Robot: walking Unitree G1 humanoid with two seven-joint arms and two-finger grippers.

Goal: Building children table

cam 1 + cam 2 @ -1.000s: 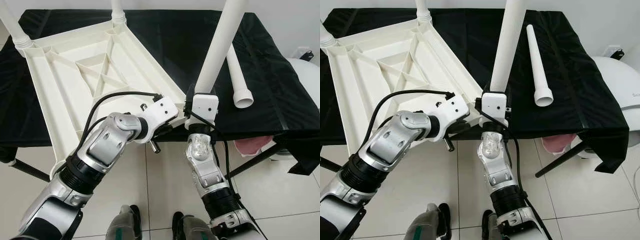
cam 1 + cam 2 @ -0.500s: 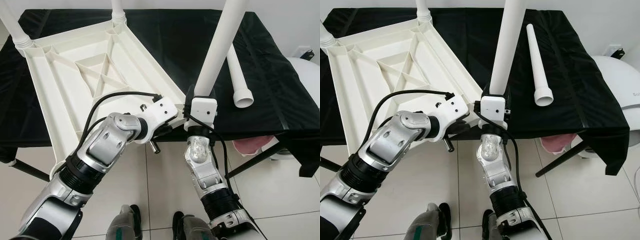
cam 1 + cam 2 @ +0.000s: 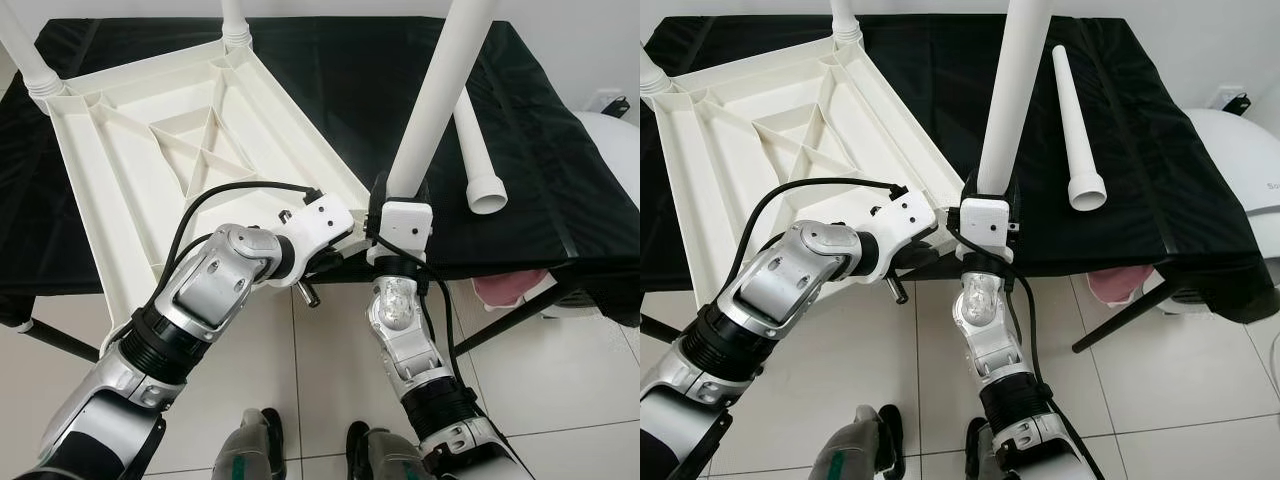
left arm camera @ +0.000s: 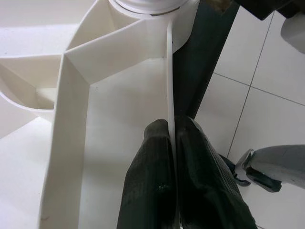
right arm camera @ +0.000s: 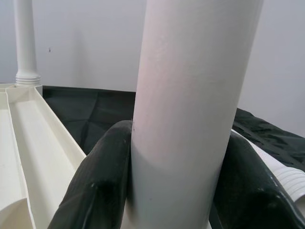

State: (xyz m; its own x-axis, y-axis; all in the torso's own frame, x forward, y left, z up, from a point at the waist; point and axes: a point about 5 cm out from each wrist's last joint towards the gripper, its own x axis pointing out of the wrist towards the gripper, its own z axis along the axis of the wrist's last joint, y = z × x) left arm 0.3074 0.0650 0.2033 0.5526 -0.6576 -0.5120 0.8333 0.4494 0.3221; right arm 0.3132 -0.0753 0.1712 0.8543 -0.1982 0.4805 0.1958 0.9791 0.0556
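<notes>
- Left eye view: the third leg (image 3: 432,105) is being seated in the near right corner socket of the upturned tabletop (image 3: 170,150), which lies on the black-draped work table (image 3: 560,200); a spare leg (image 3: 478,160) lies toward the table's right edge.
- Right gripper (image 5: 164,191) is clamped round the leg's base; next it likely needs pressing or twisting home.
- Left gripper (image 4: 172,143) pinches the tabletop's rim, steadying it.

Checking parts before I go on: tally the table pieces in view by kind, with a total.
Upside-down white tabletop: 1
Legs standing at its corners: 3
Loose leg lying on the black cloth: 1
Total: 5
</notes>
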